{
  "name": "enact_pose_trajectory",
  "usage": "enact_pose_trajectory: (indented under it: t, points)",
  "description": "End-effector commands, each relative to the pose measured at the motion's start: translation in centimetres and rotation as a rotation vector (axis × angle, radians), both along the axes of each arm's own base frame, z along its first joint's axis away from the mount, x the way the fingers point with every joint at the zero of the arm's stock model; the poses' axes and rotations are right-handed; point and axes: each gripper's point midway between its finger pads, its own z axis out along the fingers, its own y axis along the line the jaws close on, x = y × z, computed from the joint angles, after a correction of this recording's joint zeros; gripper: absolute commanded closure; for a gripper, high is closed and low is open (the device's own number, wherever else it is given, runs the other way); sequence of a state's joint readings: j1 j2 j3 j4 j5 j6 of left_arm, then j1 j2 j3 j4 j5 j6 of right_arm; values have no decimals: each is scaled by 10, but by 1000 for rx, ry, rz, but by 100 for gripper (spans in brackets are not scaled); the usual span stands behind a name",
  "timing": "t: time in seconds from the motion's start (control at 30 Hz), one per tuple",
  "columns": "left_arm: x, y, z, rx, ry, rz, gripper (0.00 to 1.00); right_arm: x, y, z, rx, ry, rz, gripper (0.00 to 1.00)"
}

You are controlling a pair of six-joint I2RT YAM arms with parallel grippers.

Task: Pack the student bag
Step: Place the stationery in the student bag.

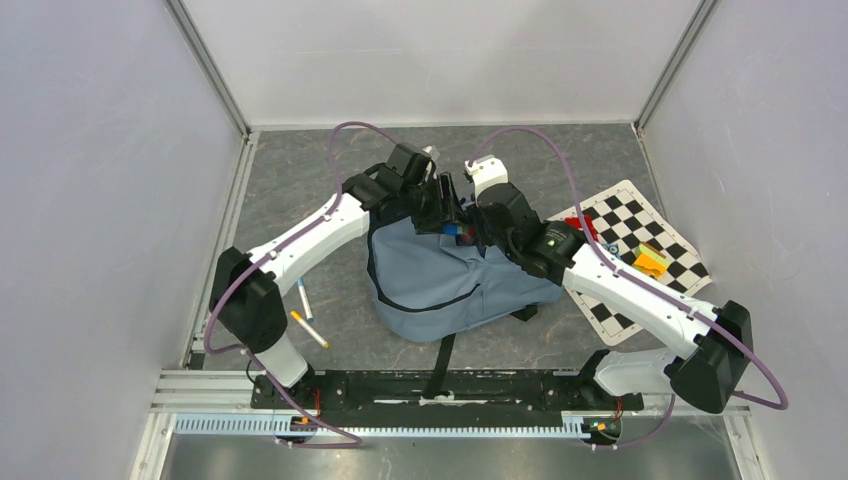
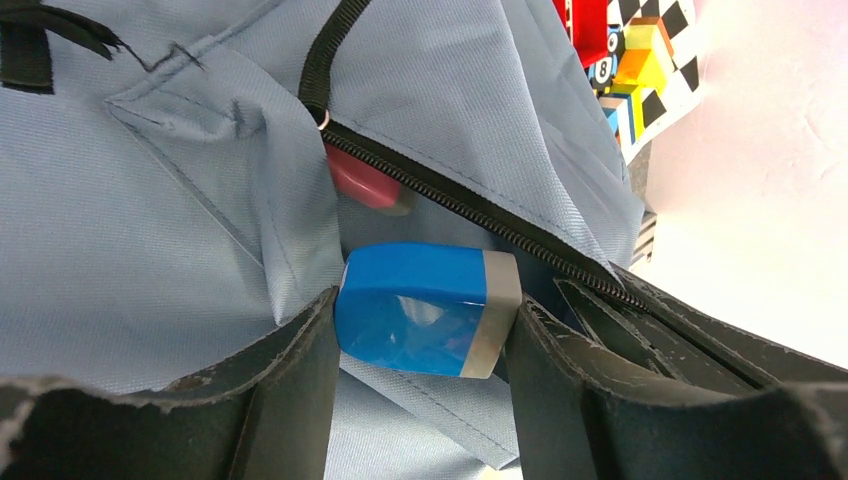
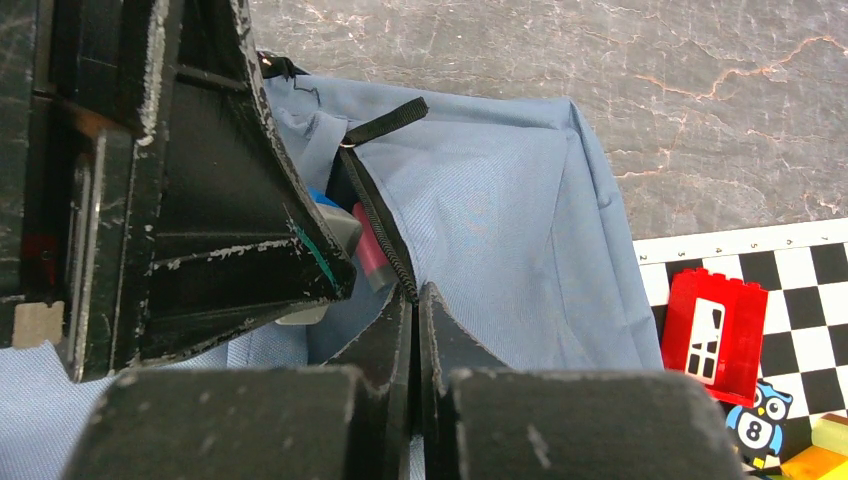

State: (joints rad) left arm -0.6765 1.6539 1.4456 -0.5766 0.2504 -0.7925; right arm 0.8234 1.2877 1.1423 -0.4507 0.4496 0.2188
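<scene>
1. Student bag (image 1: 455,285) lies in the middle of the table (image 1: 300,190). It is grey-blue, and one black strap (image 1: 444,355) trails toward the near rail.
2. At the bag's far end a zipper (image 2: 470,205) stands parted. A red object (image 2: 362,182) sits inside the opening, tucked just under the teeth.
3. My left gripper (image 2: 425,335) grips a blue block (image 2: 420,310) with a grey end, one finger pressed on each side. The block is at the mouth of the opening, just below the zipper line. I cannot tell whether it is past the edge.
4. My right gripper (image 3: 415,305) is closed tight on the zipper edge of the student bag, where the teeth run into its tips.
5. Both grippers crowd together over that far end, and the left one fills the left half of my right wrist view.
6. On the right, a checkered mat (image 1: 625,210) lies just beside the bag and partly under the right arm. It carries a red brick (image 3: 715,335) and an orange block (image 1: 652,262). Its outer corner is near the right wall.
7. On the left, two pens (image 1: 303,298) lie on the table near the left arm, apart from the bag.
8. Grey table surface shows between the grippers and the back wall.
</scene>
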Motion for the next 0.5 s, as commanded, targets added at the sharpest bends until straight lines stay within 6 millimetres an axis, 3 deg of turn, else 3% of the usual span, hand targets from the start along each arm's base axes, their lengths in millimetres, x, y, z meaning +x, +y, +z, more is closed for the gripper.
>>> enact_pose_trajectory:
  t: [0.0,0.27,0.47]
  points:
    - [-4,-17,20,-70,16,-27,64,20,1,57,107,-151,-49,100]
    - [-5,-35,14,-78,29,-79,58,20,2,57,111,-151,-47,100]
    - [-4,-37,15,-77,20,-73,33,19,1,58,114,-151,-48,100]
